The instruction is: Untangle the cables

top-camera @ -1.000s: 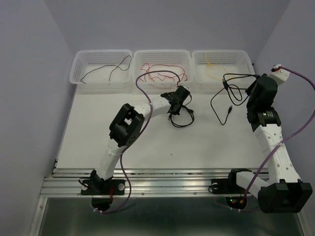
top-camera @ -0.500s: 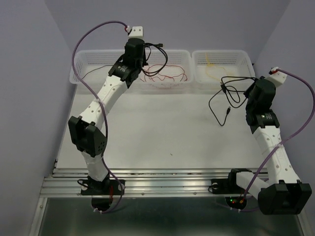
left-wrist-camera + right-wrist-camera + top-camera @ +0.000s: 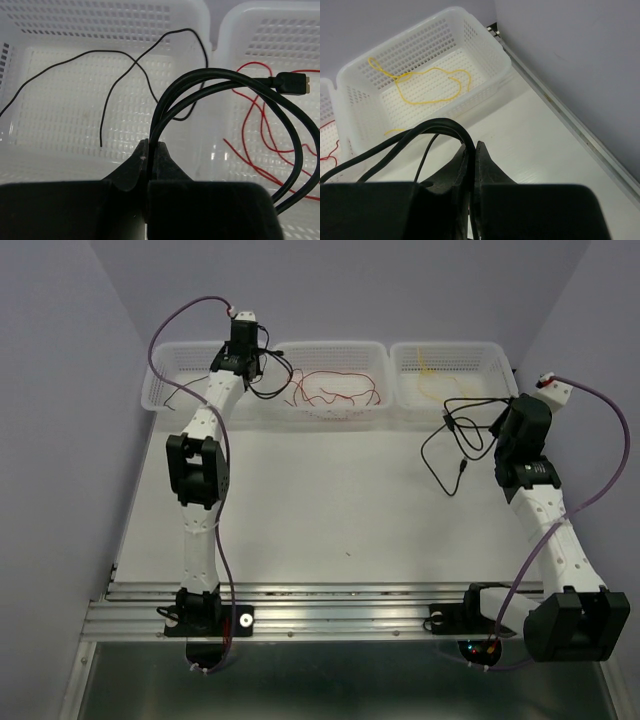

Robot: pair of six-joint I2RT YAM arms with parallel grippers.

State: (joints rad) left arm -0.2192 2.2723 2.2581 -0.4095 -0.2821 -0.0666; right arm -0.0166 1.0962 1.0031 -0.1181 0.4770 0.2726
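At the far edge of the white table (image 3: 330,510), reaching with the left gripper (image 3: 151,147) over the rim shared by the left basket (image 3: 100,15) and the middle basket (image 3: 330,344), jaws pressed together on a doubled loop of thick black cable (image 3: 225,80). Arching up and rightward from the pinch, then curling back down over the middle basket, with a rectangular black plug (image 3: 292,82) at the loop's upper right. Beneath it, on the perforated floor of the middle basket, a loose red wire (image 3: 254,63); in the left basket, a thin black wire (image 3: 105,51) lying in open curves, apart from the fingers. On the right side, gripping a second black cable (image 3: 440,121) with the right gripper (image 3: 471,147), jaws closed on its strands, just in front of the right basket (image 3: 480,30). Hanging from that pinch in loops toward the table, well apart from the first cable, one plug end low near the tabletop, contact with the surface impossible to tell. Inside the right basket, a yellow wire (image 3: 396,76) lying in loose curls.
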